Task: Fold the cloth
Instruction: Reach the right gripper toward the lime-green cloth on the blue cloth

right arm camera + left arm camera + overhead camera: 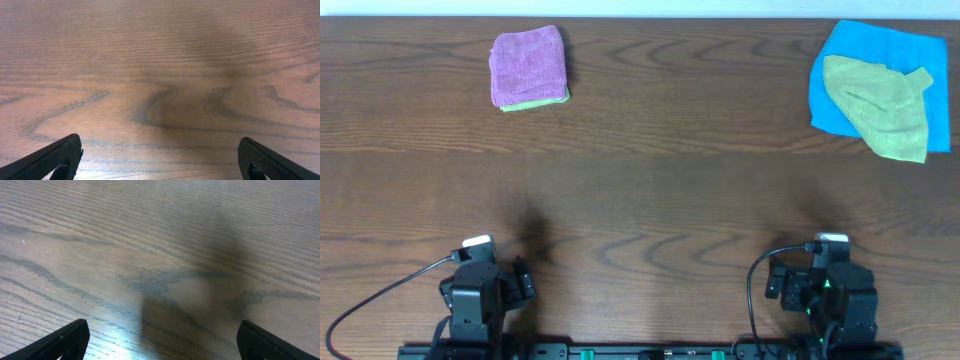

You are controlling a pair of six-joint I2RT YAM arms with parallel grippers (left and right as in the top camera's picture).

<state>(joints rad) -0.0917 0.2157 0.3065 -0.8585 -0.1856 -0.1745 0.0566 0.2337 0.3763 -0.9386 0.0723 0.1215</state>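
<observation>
Left gripper (160,341): sits low at the near edge of the table (650,180), on the left side. Its fingers (70,339) are spread wide and released, with only bare wood between them.
Right gripper (160,159): sits at the near edge, on the right side. Its fingers (55,157) are likewise spread wide and released, holding nothing.
Cloth (880,105): lime yellow-green, lying rumpled and unfolded at the far right corner of the table. It is well apart from both grippers, and one flap points toward the right edge.
Blue cloth (860,45): spread flat beneath the cloth at the far right corner. It shows past the cloth on the far side, on the left side, and as a strip by the right edge.
Purple cloth (527,65): folded into a rough square near the far edge, left of the middle, well apart from the other two cloths.
Green layer (535,103): a thin green edge peeps out from under the purple cloth on its near side.
Cable (390,290): black, runs from the left gripper's base toward the near left corner.
Shadow (220,255): a soft dark patch on the wood grain ahead of the left gripper.
</observation>
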